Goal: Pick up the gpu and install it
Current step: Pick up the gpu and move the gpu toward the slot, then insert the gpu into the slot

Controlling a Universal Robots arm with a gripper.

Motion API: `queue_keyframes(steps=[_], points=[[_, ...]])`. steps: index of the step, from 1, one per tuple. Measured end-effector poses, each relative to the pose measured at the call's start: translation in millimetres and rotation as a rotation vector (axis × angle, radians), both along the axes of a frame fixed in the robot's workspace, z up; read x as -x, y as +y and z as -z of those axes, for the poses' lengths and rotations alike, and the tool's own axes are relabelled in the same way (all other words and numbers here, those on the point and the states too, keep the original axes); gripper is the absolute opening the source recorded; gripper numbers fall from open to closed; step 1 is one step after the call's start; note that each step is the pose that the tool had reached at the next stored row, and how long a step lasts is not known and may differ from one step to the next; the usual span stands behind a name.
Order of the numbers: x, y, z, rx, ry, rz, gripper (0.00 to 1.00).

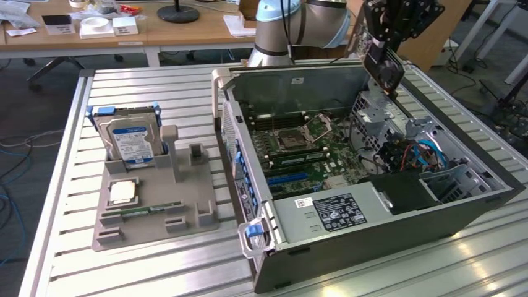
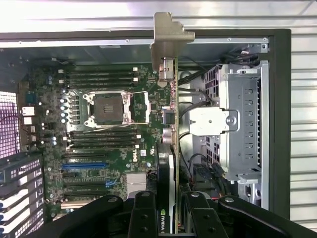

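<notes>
— Slatted metal table (image 1: pixel 148 266), open computer case (image 1: pixel 371 229) lying on it. Where's the gpu (image 2: pixel 167 163)?
— Pinched edge-on between the jaws of my gripper (image 2: pixel 171 218), hanging above the motherboard (image 2: pixel 114 148), metal bracket (image 2: pixel 168 34) farthest from me.

The arm (image 1: pixel 276 37) is silver-grey with pale blue joint caps; the gripper (image 2: pixel 167 201) is matte black, round screws dotting its fingers (image 2: pixel 143 215).

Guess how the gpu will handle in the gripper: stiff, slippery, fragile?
Likely stiff: the gpu extends straight from the gripper, no sag. Probably fragile: partly bare board and a thin metal bracket. Pinched at one end, it could pivot if bumped.
</notes>
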State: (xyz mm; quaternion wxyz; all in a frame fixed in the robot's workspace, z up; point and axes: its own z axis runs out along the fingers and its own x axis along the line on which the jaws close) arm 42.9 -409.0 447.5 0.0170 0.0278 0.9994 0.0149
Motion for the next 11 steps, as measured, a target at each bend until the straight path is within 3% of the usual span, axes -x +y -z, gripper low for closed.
queue_keyframes(steps=[11], points=[[-1.1, 0.0, 5.0, 0.0001, 0.0000, 0.000, 0.27]])
